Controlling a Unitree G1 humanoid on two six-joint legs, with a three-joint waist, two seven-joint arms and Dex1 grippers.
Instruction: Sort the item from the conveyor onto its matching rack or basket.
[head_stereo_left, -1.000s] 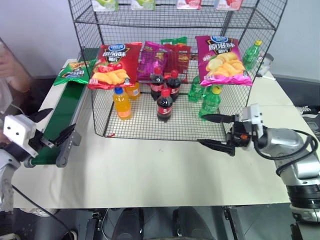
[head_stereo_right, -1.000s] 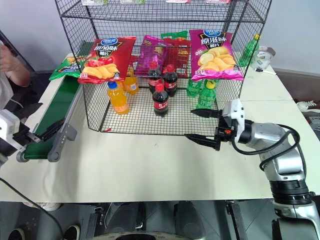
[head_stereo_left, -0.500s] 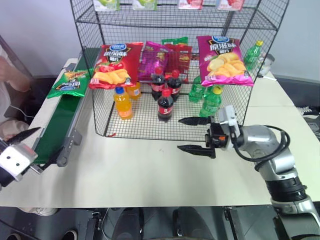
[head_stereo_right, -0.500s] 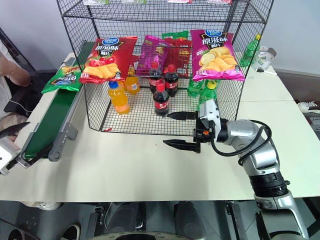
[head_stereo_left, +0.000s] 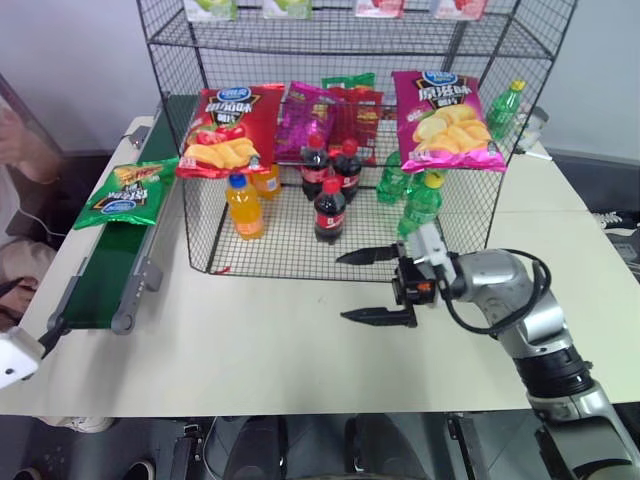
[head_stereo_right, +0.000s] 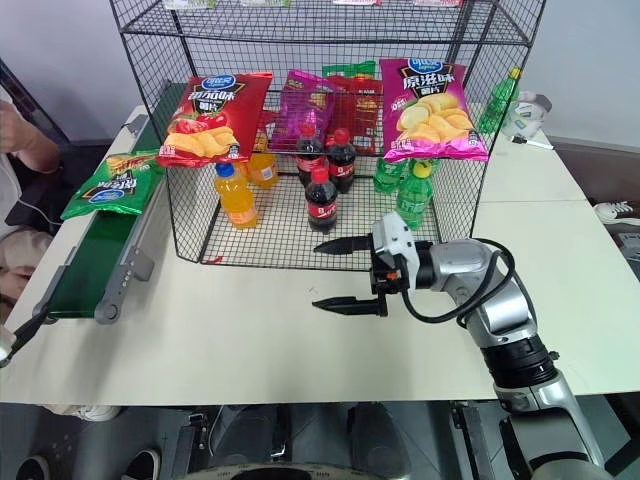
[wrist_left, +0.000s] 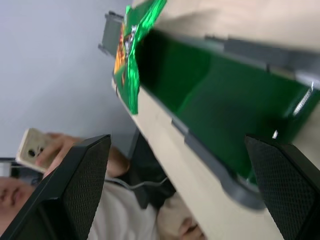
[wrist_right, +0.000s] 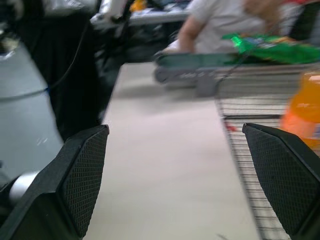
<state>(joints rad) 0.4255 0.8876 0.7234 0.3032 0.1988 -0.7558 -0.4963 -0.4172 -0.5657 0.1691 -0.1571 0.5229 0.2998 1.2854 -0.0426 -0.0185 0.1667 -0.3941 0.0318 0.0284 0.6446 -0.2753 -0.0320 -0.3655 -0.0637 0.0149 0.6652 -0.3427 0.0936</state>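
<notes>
The green crisp bag (head_stereo_left: 128, 192) lies face up on the dark green conveyor (head_stereo_left: 108, 268), about halfway along the belt, and it also shows in the left wrist view (wrist_left: 131, 55). The black wire rack (head_stereo_left: 165, 60) stands right of the belt. My left gripper (wrist_left: 177, 137) is open and empty, low at the table's near left corner (head_stereo_left: 30, 350), short of the belt's end roller. My right gripper (head_stereo_left: 342, 288) is open and empty, pointing left over the table just in front of the rack's bottom tier.
A red crisp bag (head_stereo_left: 228, 130) and magenta crisp bags (head_stereo_left: 445, 120) hang on the rack front. Orange, cola and green bottles (head_stereo_left: 330, 205) stand inside. A person (head_stereo_left: 15, 135) sits left of the conveyor, holding a phone (wrist_left: 32, 145).
The green bag has travelled down the belt toward the near end. My left gripper pulled back and out to the lower left. My right gripper moved left along the rack front.
</notes>
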